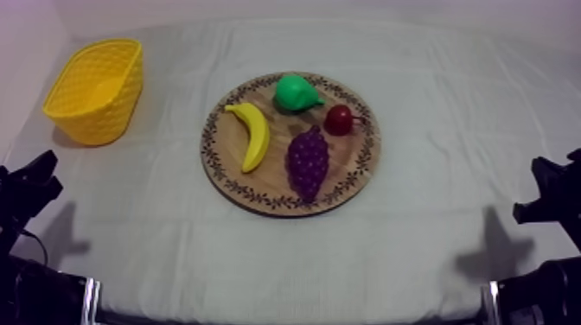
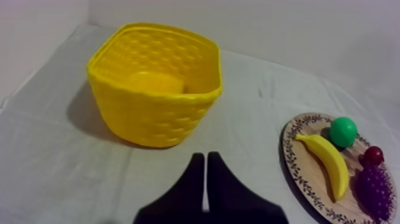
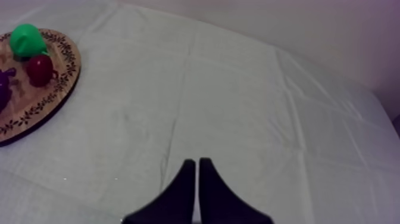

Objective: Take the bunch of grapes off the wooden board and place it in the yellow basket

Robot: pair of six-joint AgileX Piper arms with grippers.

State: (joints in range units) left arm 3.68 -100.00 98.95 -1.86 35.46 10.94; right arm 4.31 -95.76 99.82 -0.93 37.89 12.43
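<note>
Your left gripper [image 2: 205, 174] and right gripper [image 3: 197, 174] are closed, empty. The basket [image 1: 102, 121] sits left, so take the grapes [image 1: 308, 162] left-armed.

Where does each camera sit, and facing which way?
Top view: overhead, slanting down on wooden board and yellow basket; left arm and right arm at the sides.
Left wrist view: on left arm, facing the basket; left gripper shut.
Right wrist view: on right arm, facing cloth beside the board; right gripper shut.
All share pear and small red fruit.

The basket [image 1: 97, 114] looks plastic, the board [image 1: 348, 162] wood, the cloth [image 1: 432, 220] matt.
</note>
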